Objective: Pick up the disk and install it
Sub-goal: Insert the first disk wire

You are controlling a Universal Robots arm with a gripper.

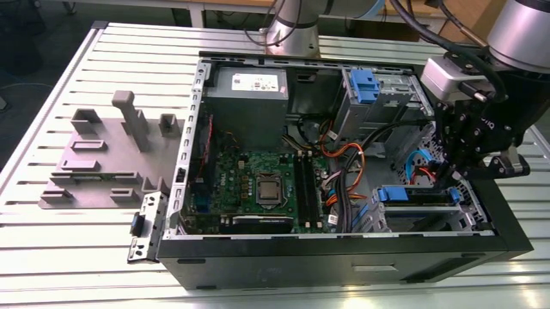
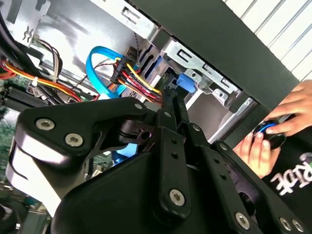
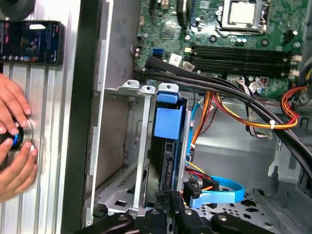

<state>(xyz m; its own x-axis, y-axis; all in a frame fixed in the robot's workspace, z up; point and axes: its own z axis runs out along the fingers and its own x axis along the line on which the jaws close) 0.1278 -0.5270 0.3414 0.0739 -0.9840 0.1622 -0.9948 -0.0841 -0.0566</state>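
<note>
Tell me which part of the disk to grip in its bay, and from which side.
Grip the disk by its exposed end near the hand, coming in along its length from the open side of the case. It stands on edge in the drive cage, whose metal walls cover its broad faces. Cables crowd one side, so a side approach looks poor.

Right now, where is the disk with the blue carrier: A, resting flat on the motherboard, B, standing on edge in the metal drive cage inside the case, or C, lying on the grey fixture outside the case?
B: in the first wrist view the disk stands on edge in a slot of the metal drive cage, inside the case, with the tool right at its end.
</note>
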